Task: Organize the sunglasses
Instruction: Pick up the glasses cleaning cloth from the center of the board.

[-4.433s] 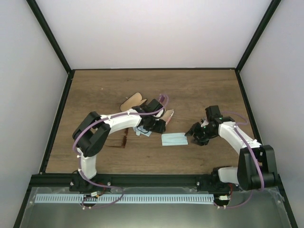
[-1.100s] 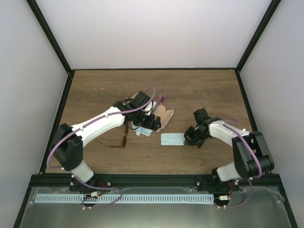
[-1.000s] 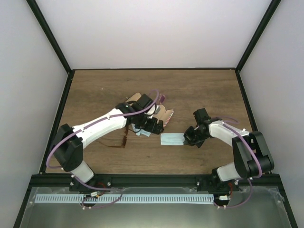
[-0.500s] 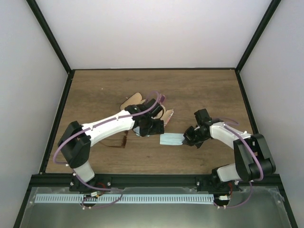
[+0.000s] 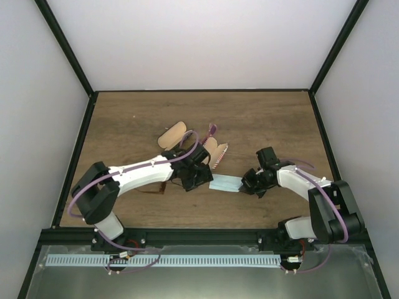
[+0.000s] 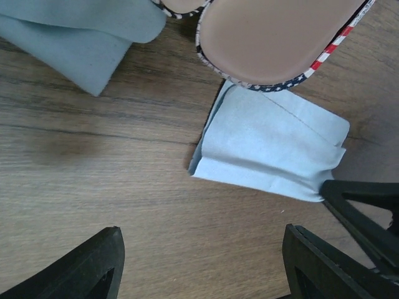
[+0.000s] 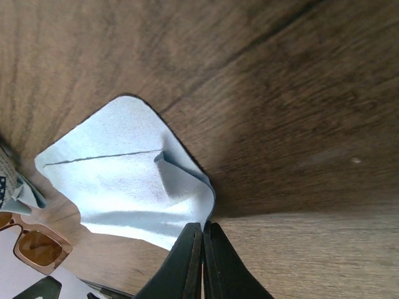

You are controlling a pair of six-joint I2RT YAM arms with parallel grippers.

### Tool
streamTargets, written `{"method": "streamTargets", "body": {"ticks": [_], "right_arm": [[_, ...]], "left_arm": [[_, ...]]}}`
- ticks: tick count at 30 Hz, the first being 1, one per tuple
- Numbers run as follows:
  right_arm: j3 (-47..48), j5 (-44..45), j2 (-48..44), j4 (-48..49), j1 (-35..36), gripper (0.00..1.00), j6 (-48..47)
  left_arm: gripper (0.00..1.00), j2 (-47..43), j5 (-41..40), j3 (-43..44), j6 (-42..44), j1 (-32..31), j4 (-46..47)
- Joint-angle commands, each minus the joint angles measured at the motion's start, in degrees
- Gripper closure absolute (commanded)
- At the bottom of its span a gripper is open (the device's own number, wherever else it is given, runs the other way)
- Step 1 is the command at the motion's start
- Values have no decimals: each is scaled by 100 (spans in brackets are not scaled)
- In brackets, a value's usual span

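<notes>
The sunglasses [image 5: 162, 186], thin dark reddish-brown, lie on the table left of centre, partly under my left arm. One amber lens shows at the bottom left of the right wrist view [image 7: 37, 246]. My left gripper [image 5: 194, 179] is open and empty; in its wrist view [image 6: 199, 274] it hovers over bare wood just short of a light blue cloth [image 6: 274, 156]. My right gripper [image 5: 250, 184] is shut on that cloth's right edge [image 7: 202, 232]. The cloth [image 5: 224, 182] lies mostly flat, its pinched edge lifted [image 7: 118, 187].
An open red-and-white striped case [image 5: 215, 153] lies just beyond the cloth, its tan lining up [image 6: 280, 37]. A tan oval case [image 5: 173, 134] lies farther back left. A second light blue cloth [image 6: 81, 37] lies beside the striped case.
My left gripper has come off the striped case and moved nearer, down beside the cloth. My right gripper has moved in and closed on the cloth's right edge.
</notes>
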Motion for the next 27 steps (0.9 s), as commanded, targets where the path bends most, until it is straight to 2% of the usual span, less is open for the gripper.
{"method": "streamTargets", "body": {"ticks": [1, 15, 27], "right_arm": [[-40, -102, -111, 117, -39, 99, 98], [-200, -121, -192, 170, -40, 99, 191], [-261, -102, -276, 148, -40, 99, 177]], "left_arm": [[30, 318, 252, -61, -511, -37, 712], [36, 1321, 307, 593, -287, -82, 472], [45, 1579, 439, 645, -317, -168, 449]]}}
